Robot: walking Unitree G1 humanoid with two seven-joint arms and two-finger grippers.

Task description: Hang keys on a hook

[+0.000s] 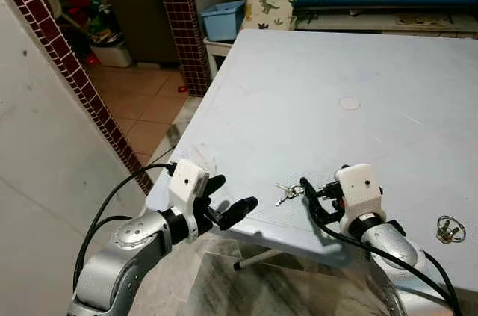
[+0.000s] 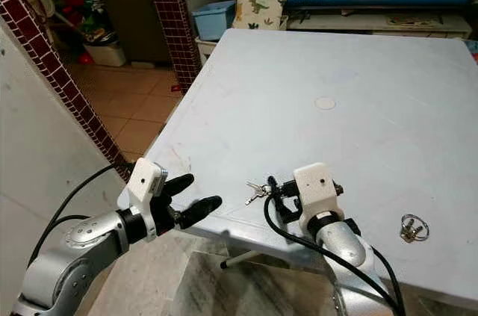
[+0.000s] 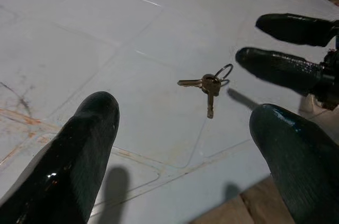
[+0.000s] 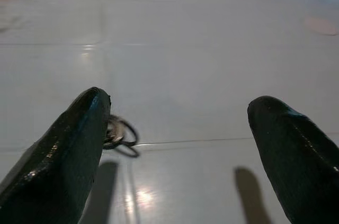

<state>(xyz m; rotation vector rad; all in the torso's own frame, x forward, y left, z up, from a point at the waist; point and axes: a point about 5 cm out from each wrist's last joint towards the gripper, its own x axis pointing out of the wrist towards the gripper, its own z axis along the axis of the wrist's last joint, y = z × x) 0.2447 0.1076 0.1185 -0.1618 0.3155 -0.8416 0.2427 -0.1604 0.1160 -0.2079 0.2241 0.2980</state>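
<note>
A small bunch of keys (image 1: 287, 193) on a ring lies flat near the front edge of the pale grey table (image 1: 336, 69). My right gripper (image 4: 177, 107) rests low over the table just right of the keys, open, and the key ring (image 4: 119, 134) peeks out beside one finger (image 4: 74, 144). My left gripper (image 1: 231, 196) hovers at the table's front left edge, open and empty, pointing toward the keys (image 3: 209, 83). The right gripper's fingers (image 3: 280, 68) appear beyond the keys in the left wrist view.
A small metal ring fitting (image 1: 450, 230) lies on the table at the front right. A faint round mark (image 1: 349, 104) sits mid-table. A white wall and brick-tiled pillar (image 1: 82, 84) stand close on the left. A blue bin (image 1: 222, 20) and a lit screen are beyond the table.
</note>
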